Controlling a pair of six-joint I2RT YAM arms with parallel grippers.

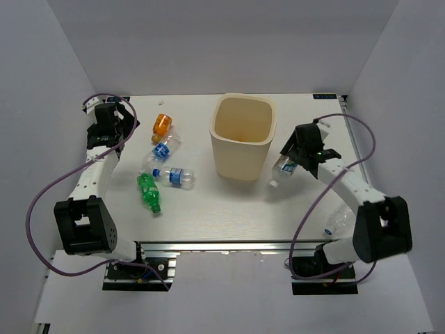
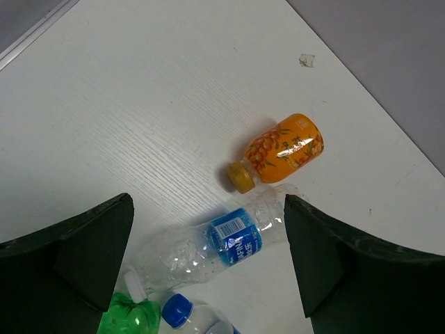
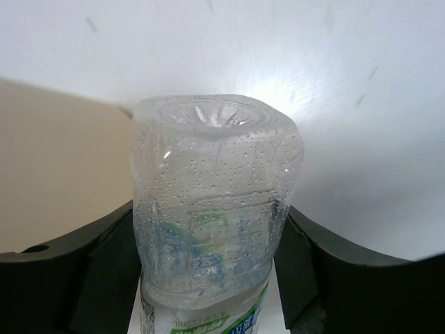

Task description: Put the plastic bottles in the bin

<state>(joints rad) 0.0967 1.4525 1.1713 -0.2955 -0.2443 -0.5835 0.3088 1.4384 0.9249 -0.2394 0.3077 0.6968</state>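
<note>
The cream bin [image 1: 240, 161] stands at the table's centre back. My right gripper [image 1: 297, 157] is shut on a clear plastic bottle [image 1: 284, 167] just right of the bin, cap end pointing down-left. In the right wrist view that bottle [image 3: 212, 202] fills the gap between both fingers [image 3: 104, 271], with the bin wall [image 3: 55, 174] to its left. My left gripper [image 1: 115, 132] is open above the left group. That group holds an orange bottle [image 2: 286, 149], a clear blue-labelled bottle [image 2: 215, 243], a blue-capped bottle [image 1: 175, 176] and a green one [image 1: 149, 191].
Another clear bottle [image 1: 338, 221] lies at the right edge of the table beside the right arm's base. A small scrap [image 2: 306, 60] lies near the back wall. Grey walls enclose the table on three sides.
</note>
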